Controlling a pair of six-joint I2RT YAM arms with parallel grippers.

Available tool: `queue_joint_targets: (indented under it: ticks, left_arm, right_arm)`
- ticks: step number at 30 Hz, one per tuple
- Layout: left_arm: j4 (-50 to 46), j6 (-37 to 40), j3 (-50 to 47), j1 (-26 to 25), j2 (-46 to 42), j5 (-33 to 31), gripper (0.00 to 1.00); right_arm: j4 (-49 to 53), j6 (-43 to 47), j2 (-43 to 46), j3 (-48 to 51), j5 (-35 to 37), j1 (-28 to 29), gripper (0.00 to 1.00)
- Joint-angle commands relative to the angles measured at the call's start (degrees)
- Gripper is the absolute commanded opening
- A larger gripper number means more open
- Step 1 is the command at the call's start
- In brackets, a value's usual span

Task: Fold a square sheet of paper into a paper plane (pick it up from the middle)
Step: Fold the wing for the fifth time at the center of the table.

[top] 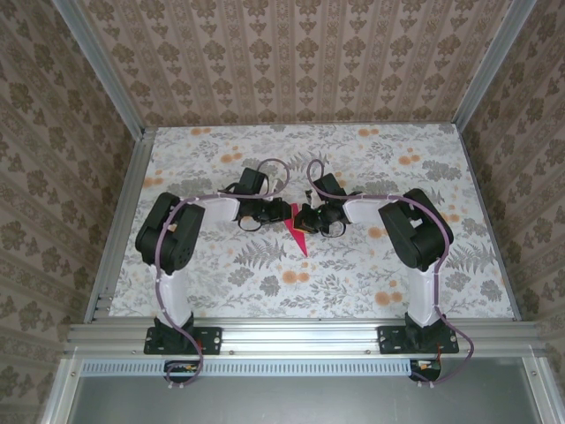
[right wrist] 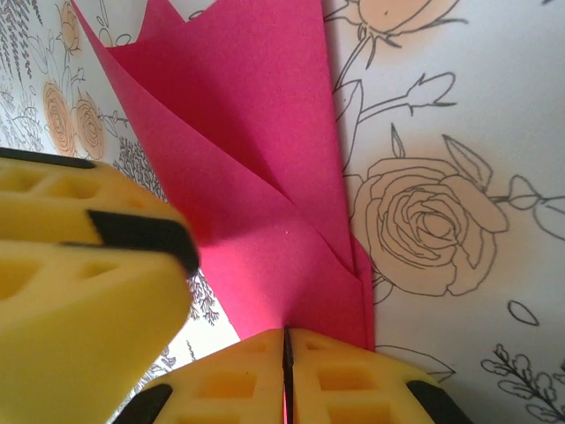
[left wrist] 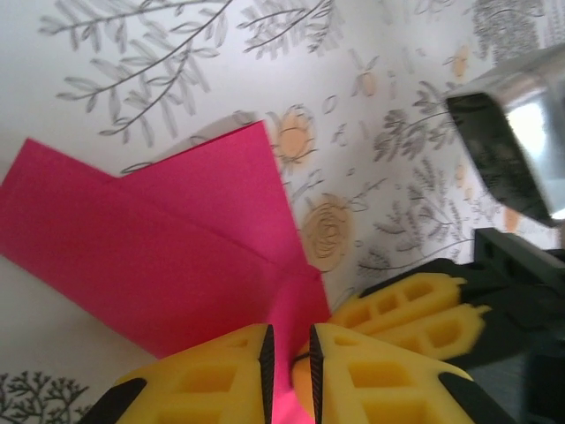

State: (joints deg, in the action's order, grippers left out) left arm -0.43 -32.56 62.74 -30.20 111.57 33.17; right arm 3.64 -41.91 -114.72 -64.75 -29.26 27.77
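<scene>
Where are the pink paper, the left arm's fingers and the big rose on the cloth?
pink paper (left wrist: 168, 238), left wrist view, its flat folded face.
left fingers (left wrist: 212, 380), left wrist view, one yellow finger's side.
printed rose (right wrist: 433, 230), right wrist view, the flower's middle.

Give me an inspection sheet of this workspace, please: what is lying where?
Surface: floral-print tablecloth, flat.
Job's things: magenta-pink paper sheet, folded to a point, at mid-table.
Clutter: nothing seen.
Hands: left hand has the paper between its fingers with a slight gap, grip uncertain; right hand shut on the paper's edge.
Cables: lilac cables run along both arms, tidy.
Surroundings: patterned wallpaper walls, aluminium frame.
</scene>
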Motion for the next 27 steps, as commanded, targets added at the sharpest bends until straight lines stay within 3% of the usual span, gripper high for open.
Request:
queue_joint_targets:
  ticks: [1,7,16,27]
  left_arm:
    - [-1.54,0.89,1.37,0.05,1.84,-1.62,0.20]
    - [-4.55,0.64,2.71,0.05,3.82,-3.80,0.18]
    - [-11.85,1.35,6.10,-0.73,5.27,-6.59,0.16]
    - [-13.74,1.35,8.10,-1.14,5.78,-6.36,0.16]
  right_arm:
    - [4.70,-0.39,-2.00,1.86,3.75,-0.94,0.11]
    - [4.29,0.45,-1.27,1.74,2.58,-0.87,0.11]
    - [3.44,5.65,7.05,0.97,-5.36,-0.14,0.14]
    - [7.76,7.75,3.77,2.02,-5.75,1.85,0.14]
